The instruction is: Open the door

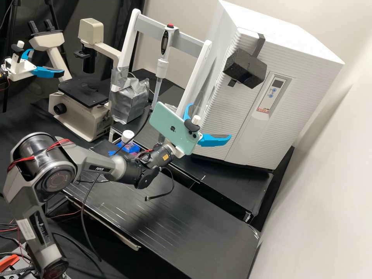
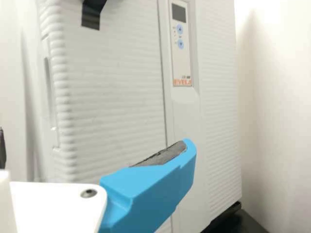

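One white, blue-fingered pincer [image 1: 210,121] hangs open and empty before the ribbed white cabinet door [image 1: 232,104], seemingly closed. Approach is the step; next, a fingertip should hook the narrow grey side recess [image 2: 49,92].

The arm [image 1: 83,159] at the left of the high view has grey shells, a rounded black joint cover [image 1: 58,180] with a ringed face, and a black wrist section [image 1: 159,155] bearing an orange label [image 1: 166,157]. Thin red wires [image 1: 58,144] loop over the elbow; a black cable [image 1: 83,217] hangs below. The pincer [image 1: 211,120] is white with bright blue, angular fingers [image 1: 215,140] and dark grey, rough-edged pads [image 2: 165,155]. A recessed screw [image 2: 88,193] sits in its smooth, round-cornered white plate [image 2: 53,206].
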